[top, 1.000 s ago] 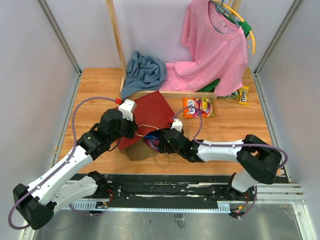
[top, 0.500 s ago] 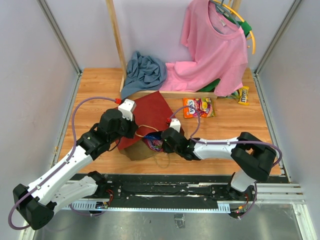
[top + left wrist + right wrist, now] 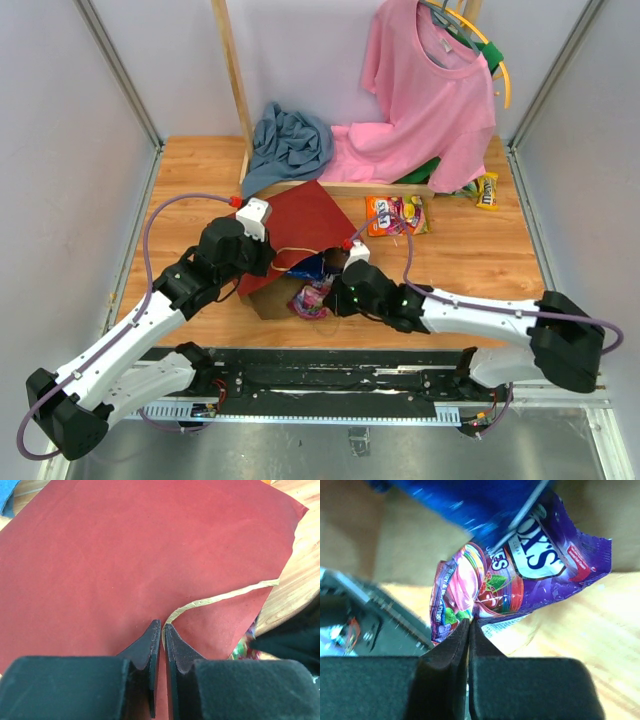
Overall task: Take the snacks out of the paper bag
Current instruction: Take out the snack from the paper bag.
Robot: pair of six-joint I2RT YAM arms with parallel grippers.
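The paper bag (image 3: 300, 222) lies on its side, dark red face up (image 3: 125, 555), mouth toward the near edge. My left gripper (image 3: 262, 262) (image 3: 162, 629) is shut on its thin twine handle (image 3: 220, 597). At the mouth, my right gripper (image 3: 335, 296) (image 3: 469, 622) is shut on the edge of a purple candy packet (image 3: 311, 298) (image 3: 520, 580), which hangs just outside the bag. A blue chip bag (image 3: 318, 265) (image 3: 470, 505) pokes out of the mouth behind it. An orange packet (image 3: 397, 214) and a yellow packet (image 3: 487, 190) lie on the table further back.
A pink shirt (image 3: 430, 90) hangs on a wooden rack (image 3: 235, 90) at the back. A blue-grey cloth (image 3: 290, 145) is heaped beside it. Grey walls close in both sides. The black rail (image 3: 330, 375) runs along the near edge.
My right gripper closed on the purple packet and drew it out of the bag's mouth toward the near edge, its arm swinging right. The left gripper kept still on the handle.
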